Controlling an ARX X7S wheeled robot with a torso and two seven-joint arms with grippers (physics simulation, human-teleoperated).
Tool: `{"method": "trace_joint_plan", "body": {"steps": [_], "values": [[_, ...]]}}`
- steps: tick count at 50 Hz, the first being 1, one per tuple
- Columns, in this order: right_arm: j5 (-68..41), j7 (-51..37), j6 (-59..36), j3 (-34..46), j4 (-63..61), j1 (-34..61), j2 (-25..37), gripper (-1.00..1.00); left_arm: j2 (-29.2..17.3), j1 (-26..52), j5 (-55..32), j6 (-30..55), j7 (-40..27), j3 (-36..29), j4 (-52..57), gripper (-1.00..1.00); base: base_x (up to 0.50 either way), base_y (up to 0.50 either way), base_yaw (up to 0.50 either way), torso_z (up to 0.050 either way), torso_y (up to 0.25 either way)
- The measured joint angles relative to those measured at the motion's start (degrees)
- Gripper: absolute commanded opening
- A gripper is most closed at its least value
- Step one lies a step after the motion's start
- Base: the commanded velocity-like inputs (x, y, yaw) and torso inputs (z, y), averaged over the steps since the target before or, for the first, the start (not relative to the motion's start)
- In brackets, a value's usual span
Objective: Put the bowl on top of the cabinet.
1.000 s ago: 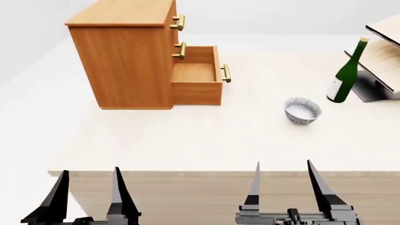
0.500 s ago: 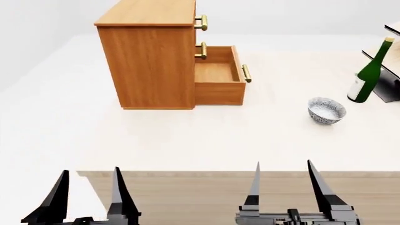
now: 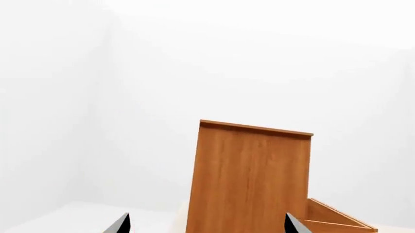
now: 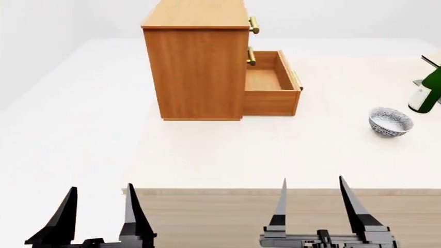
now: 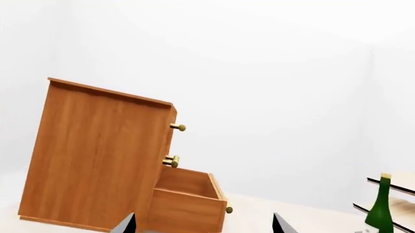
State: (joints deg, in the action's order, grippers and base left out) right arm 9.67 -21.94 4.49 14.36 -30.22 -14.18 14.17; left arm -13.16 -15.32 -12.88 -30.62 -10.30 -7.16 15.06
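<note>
Pale and bare, the table (image 4: 103, 129) carries everything, and the cabinet (image 4: 200, 67) serves as the landmark on it. Nearest the robot, off the table's front edge and to the cabinet's left, the left gripper (image 4: 100, 209) hangs with its dark prongs spread and nothing between them. On the cabinet's right face the bottom drawer (image 4: 272, 85) stands pulled out, with brass handles above it; the flat top is free. The right gripper (image 4: 313, 199), also short of the table edge and to the right of the cabinet, is likewise spread wide and empty. Well to the right of the cabinet, beyond the open drawer, the bowl (image 4: 391, 122) sits upright on the table, with a green bottle (image 4: 427, 93) just past it at the view's edge.

The step in hand looks like the approach. It would be done best with the right arm, the bowl brought toward mid-view first, then one prong inside the rim on the side away from the bottle. The lift should clear the drawer before crossing to the top.
</note>
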Motion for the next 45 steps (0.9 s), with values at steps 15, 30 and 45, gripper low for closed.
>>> {"method": "trace_joint_plan", "body": {"steps": [15, 30, 45], "values": [[-0.61, -0.42, 0.74, 0.30, 0.27, -0.01, 0.47, 1.00, -0.36, 0.17, -0.05, 0.01, -0.39, -0.35, -0.29, 1.00, 0.00, 0.21, 0.00, 0.000, 0.000], [-2.58, -0.78, 4.90, 0.19, 0.37, -1.02, 1.76, 1.00, -0.57, 0.53, 0.02, 0.14, -0.75, -0.84, -0.55, 1.00, 0.31, 0.00, 0.00, 0.000, 0.000], [-3.05, -1.06, 5.26, 0.30, -0.34, -1.19, 2.38, 1.00, -0.84, 0.94, -0.09, 0.30, -1.12, -1.25, -0.57, 1.00, 0.44, 0.00, 0.00, 0.000, 0.000]]}}
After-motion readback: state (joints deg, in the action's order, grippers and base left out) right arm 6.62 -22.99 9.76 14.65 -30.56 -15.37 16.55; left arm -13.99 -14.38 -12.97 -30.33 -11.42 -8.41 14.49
